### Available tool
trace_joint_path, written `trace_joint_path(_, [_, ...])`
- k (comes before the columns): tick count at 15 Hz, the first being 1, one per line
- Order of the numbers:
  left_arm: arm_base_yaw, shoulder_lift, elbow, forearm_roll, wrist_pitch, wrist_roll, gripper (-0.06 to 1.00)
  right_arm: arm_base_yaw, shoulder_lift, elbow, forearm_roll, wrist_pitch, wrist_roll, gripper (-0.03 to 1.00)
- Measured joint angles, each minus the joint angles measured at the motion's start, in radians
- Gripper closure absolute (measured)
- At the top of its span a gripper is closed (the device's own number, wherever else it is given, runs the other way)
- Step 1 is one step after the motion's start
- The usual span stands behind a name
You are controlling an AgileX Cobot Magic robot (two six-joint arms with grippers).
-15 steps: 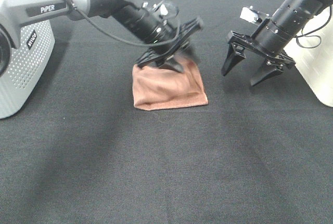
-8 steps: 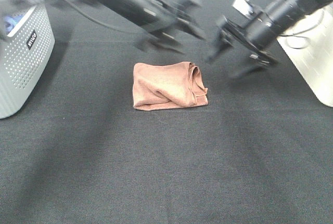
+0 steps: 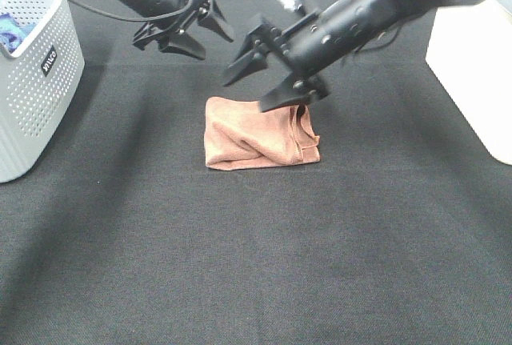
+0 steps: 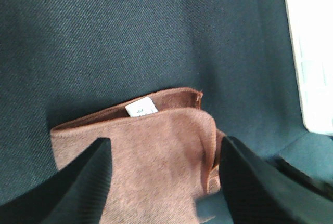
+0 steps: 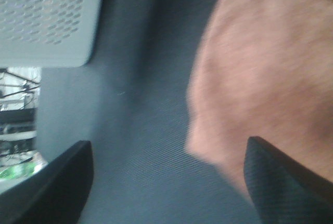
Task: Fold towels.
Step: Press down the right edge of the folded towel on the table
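Presently, towel point(image 3: 258, 134): brown cloth folded into a thick pad, lying flat on the counter point(image 3: 256, 265) about midway between the left and right edges and nearer the far edge than the near one.
Towel axis: the long side runs left to right, roughly parallel to the near edge; the stacked hems face the right edge and the rounded fold faces the left edge.
Towel surface: lumpy, with a slanting crease; a small white tag point(image 4: 141, 108) shows at one edge.
Left gripper point(image 3: 210, 41): raised off the cloth toward the far-left corner, fingers point(image 4: 78, 182) spread and holding nothing; probably parked there to leave room for the other arm.
Right gripper point(image 3: 244, 95): reaches across the middle and hangs over the towel's far edge, fingers point(image 5: 286, 187) spread, nothing between them; whether a tip touches the cloth cannot be told. Judged to be lined up for pressing or taking that edge.
Basket point(image 3: 40, 81): white, perforated, at the left edge.
Box point(image 3: 472, 57): white, at the right edge.
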Motion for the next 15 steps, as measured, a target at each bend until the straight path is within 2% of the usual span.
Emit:
trace_joint_path(2, [0.000,0.000,0.000,0.011,0.025,0.001,0.36,-0.030,0.058,0.000,-0.031,-0.042,-0.007,0.21])
trace_joint_path(5, [0.000,0.000,0.000,0.015,0.047,0.001,0.36,-0.109,0.070,0.000,-0.041,-0.052,-0.003,0.22])
trace_joint_path(8, [0.000,0.000,0.000,0.020,0.071,0.001,0.36,-0.182,0.069,0.000,-0.095,-0.064,0.000,0.22])
trace_joint_path(11, [0.000,0.000,0.000,0.020,0.092,0.001,0.36,-0.196,0.057,0.000,-0.137,-0.047,0.001,0.22])
trace_joint_path(12, [0.000,0.000,0.000,0.021,0.107,0.002,0.36,-0.197,0.041,0.000,-0.181,-0.038,0.006,0.22])
trace_joint_path(13, [0.000,-0.009,0.000,0.045,0.150,0.017,0.36,-0.197,-0.004,0.000,-0.272,-0.017,0.052,0.22])
trace_joint_path(15, [0.000,-0.042,0.000,0.111,0.212,0.027,0.36,-0.197,-0.085,0.000,-0.365,0.049,0.144,0.22])
